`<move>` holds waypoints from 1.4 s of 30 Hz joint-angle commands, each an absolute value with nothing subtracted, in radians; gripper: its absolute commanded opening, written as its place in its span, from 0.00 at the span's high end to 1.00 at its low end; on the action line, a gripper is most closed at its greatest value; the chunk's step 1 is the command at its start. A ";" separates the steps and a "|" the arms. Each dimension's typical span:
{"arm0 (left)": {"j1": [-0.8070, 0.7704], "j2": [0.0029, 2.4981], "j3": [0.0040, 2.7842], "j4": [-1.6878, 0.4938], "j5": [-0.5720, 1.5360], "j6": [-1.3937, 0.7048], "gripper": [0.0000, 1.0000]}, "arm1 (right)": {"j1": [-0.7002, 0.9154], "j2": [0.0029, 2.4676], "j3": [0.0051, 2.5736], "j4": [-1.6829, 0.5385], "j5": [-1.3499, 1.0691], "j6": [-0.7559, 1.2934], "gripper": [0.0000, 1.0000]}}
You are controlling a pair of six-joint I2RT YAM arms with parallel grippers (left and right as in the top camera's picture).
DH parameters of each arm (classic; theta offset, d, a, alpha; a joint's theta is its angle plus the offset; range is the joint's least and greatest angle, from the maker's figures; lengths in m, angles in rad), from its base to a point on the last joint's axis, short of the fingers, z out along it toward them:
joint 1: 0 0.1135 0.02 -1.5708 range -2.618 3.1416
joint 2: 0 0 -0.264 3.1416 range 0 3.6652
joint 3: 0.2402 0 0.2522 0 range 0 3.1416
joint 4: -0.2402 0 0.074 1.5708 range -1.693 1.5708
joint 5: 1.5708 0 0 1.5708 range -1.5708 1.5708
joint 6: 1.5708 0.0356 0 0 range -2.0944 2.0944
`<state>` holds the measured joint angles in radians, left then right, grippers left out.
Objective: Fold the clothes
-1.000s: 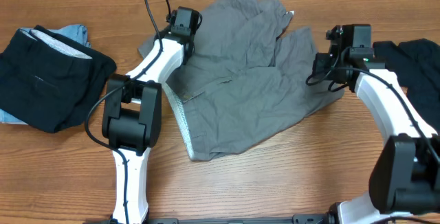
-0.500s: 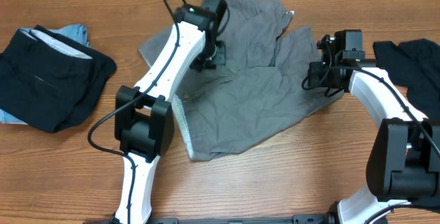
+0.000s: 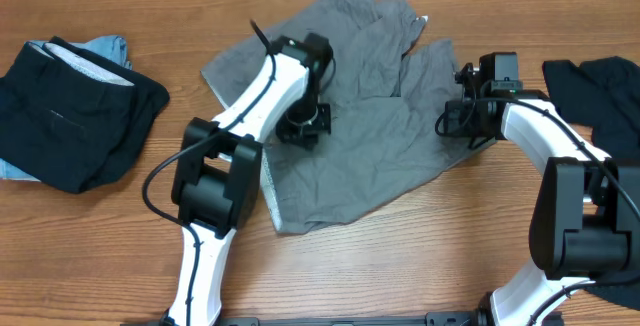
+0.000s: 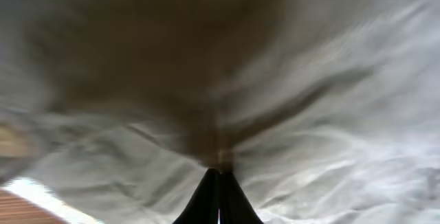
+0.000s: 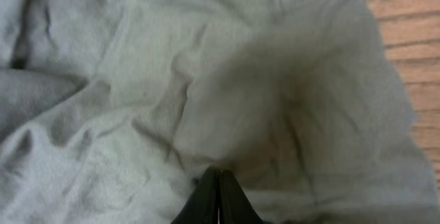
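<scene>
The left arm reaches from the near edge over the grey garment (image 3: 370, 136), left gripper (image 3: 302, 126) pointing down at its middle; the right gripper (image 3: 468, 116) meets its right edge. Both pairs of jaws are closed, pinching no cloth. The garment lies spread mid-table (image 3: 420, 256), between 2 other lots: black and light-blue clothes (image 3: 70, 106) left, black garment (image 3: 600, 86) right

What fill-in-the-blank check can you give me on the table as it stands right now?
The jaws of the left gripper and the right gripper are both ____.
Both grippers sit over the wrinkled garment, which is ____ in colour.
The garment peeking out from under the folded black garment is ____ in colour.
Missing words: shut; grey; light blue.
</scene>
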<state>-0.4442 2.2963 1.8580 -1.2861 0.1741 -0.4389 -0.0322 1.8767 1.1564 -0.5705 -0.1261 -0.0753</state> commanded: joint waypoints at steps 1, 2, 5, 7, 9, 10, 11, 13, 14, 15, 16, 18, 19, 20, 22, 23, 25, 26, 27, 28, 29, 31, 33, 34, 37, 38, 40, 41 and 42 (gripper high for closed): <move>-0.463 2.289 1.810 -1.296 0.203 -0.452 0.96 | -0.035 1.875 1.117 -0.570 -0.132 -0.079 0.96; -0.463 2.289 1.804 -1.309 0.200 -0.448 0.96 | -0.035 1.875 1.117 -0.589 -0.133 -0.077 0.96; -0.463 2.289 1.803 -1.359 0.131 -0.430 0.96 | -0.035 1.875 1.117 -0.637 -0.133 -0.052 0.96; -0.463 2.289 1.802 -1.398 0.049 -0.430 0.96 | -0.035 1.875 1.117 -0.666 -0.132 -0.036 0.96; -0.463 2.289 1.802 -1.443 -0.039 -0.430 0.96 | -0.035 1.875 1.117 -0.693 -0.126 0.016 0.96; -0.463 2.289 1.802 -1.459 -0.067 -0.430 0.96 | -0.035 1.875 1.117 -0.708 -0.113 0.046 0.96; -0.461 2.289 1.799 -1.463 -0.082 -0.430 0.96 | -0.035 1.875 1.117 -0.728 -0.094 0.076 0.96; -0.457 2.289 1.786 -1.454 -0.105 -0.434 0.96 | -0.035 1.875 1.117 -0.776 -0.055 0.120 0.96; -0.454 2.289 1.771 -1.437 -0.115 -0.434 0.96 | -0.035 1.875 1.117 -0.795 -0.042 0.143 0.96; -0.450 2.289 1.750 -1.418 -0.115 -0.434 0.96 | -0.035 1.875 1.117 -0.815 -0.042 0.160 0.96; -0.445 2.289 1.729 -1.406 -0.115 -0.434 0.96 | -0.035 1.875 1.117 -0.833 -0.041 0.182 0.96; -0.431 2.289 1.677 -1.388 -0.116 -0.434 0.96 | -0.035 1.875 1.117 -0.881 -0.041 0.230 0.96; -0.424 2.289 1.660 -1.381 -0.119 -0.434 0.96 | -0.035 1.875 1.117 -0.902 -0.035 0.243 0.96; -0.413 2.289 1.645 -1.377 -0.130 -0.434 0.96 | -0.035 1.875 1.117 -0.925 -0.033 0.263 0.96; -0.395 2.289 1.636 -1.378 -0.149 -0.434 0.96 | -0.035 1.875 1.116 -0.968 -0.027 0.310 0.96; -0.385 2.289 1.636 -1.380 -0.158 -0.434 0.96 | -0.034 1.875 1.116 -0.989 -0.027 0.327 0.96; -0.365 2.289 1.636 -1.385 -0.173 -0.434 0.96 | -0.033 1.875 1.111 -1.039 -0.027 0.346 0.96; -0.353 2.289 1.636 -1.385 -0.184 -0.434 0.96 | -0.033 1.875 1.104 -1.064 -0.027 0.346 0.96; -0.344 2.289 1.636 -1.386 -0.202 -0.434 0.96 | -0.033 1.875 1.098 -1.078 -0.027 0.351 0.96; -0.333 2.289 1.636 -1.389 -0.223 -0.434 0.96 | -0.033 1.875 1.091 -1.099 -0.027 0.364 0.96; -0.320 2.289 1.636 -1.391 -0.241 -0.435 0.96 | -0.033 1.874 1.082 -1.113 -0.027 0.368 0.96; -0.301 2.289 1.637 -1.391 -0.244 -0.434 0.96 | -0.033 1.874 1.077 -1.128 -0.028 0.369 0.96; -0.278 2.286 1.649 -1.399 -0.247 -0.434 0.96 | -0.025 1.863 1.077 -1.140 -0.027 0.368 0.96; -0.268 2.277 1.668 -1.405 -0.251 -0.434 0.96 | -0.020 1.836 1.084 -1.135 -0.027 0.368 0.96; -0.270 2.214 1.762 -1.437 -0.250 -0.434 0.96 | -0.015 1.723 1.155 -1.153 -0.045 0.375 0.96; -0.274 2.188 1.794 -1.440 -0.250 -0.434 0.96 | -0.012 1.677 1.188 -1.159 -0.047 0.370 0.96; -0.288 2.104 1.893 -1.430 -0.242 -0.435 0.96 | -0.003 1.574 1.278 -1.149 -0.047 0.359 0.96; -0.292 2.072 1.931 -1.412 -0.234 -0.435 0.96 | -0.001 1.547 1.316 -1.121 -0.047 0.351 0.96; -0.295 2.042 1.965 -1.381 -0.221 -0.435 0.96 | 0.001 1.530 1.348 -1.073 -0.059 0.313 0.96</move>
<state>-0.2752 2.1933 1.8393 -1.4227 -0.2211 -0.4385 -0.0113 1.6154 1.2411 -1.1385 -0.0479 0.3614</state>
